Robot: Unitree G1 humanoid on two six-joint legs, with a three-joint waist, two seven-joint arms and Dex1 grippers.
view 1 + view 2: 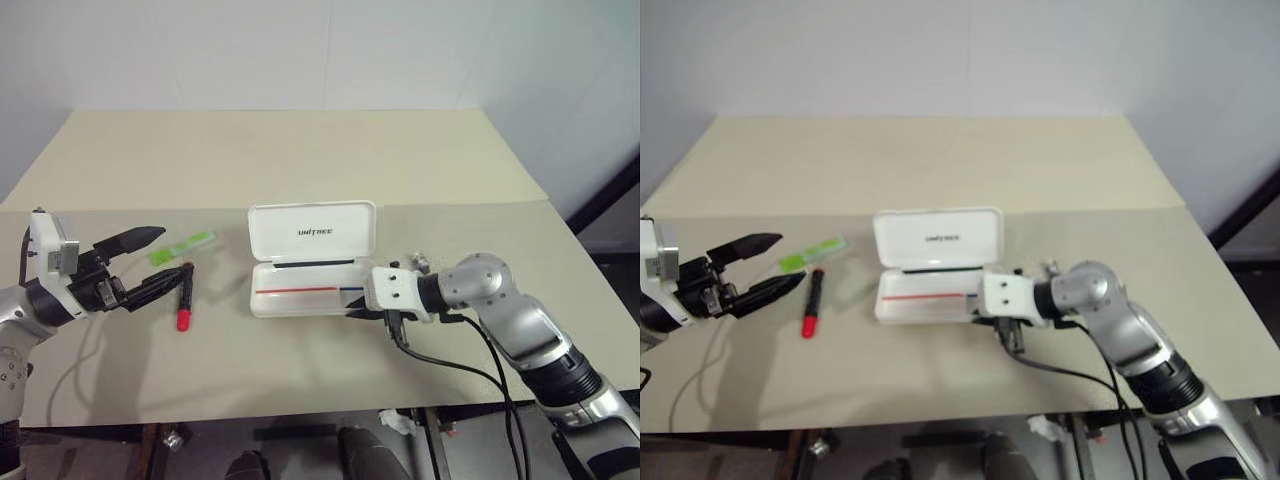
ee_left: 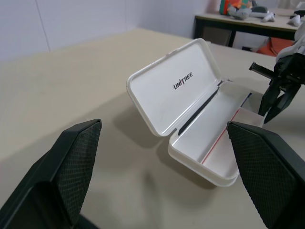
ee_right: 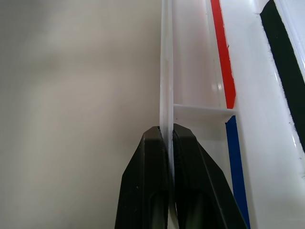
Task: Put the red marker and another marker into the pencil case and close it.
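The white pencil case lies open mid-table, its lid standing up at the back and red and blue stripes inside the tray. My right gripper is shut on the tray's thin front wall near its right end; in the right wrist view both fingers pinch that wall. The red marker, black with a red cap, lies left of the case. The light green marker lies just behind it. My left gripper hovers open by both markers, holding nothing, and points toward the case.
The beige table reaches far back behind the case, and its front edge runs close below my arms. A black cable trails from my right wrist over the table's front. Far beyond the case, another table holds clutter.
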